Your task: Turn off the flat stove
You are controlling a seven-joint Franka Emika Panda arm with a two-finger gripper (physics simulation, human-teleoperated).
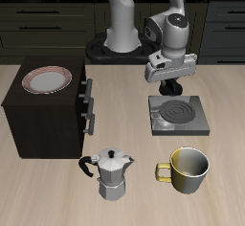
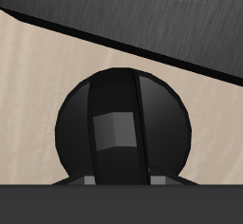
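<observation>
Yellow and grey-white mug (image 1: 189, 169) up front, flat stove (image 1: 177, 114) just behind, directly under the pincer (image 1: 173, 86), grip state indiscernible.

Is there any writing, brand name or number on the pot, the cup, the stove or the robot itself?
None: no text can be read in either view.
Moka pot: plain metal, no label.
Cup: plain yellow and grey-white.
Flat stove: dark coil, no markings; its knob is plain black.
Brown box: no lettering.
Robot arm: no logo visible.
</observation>
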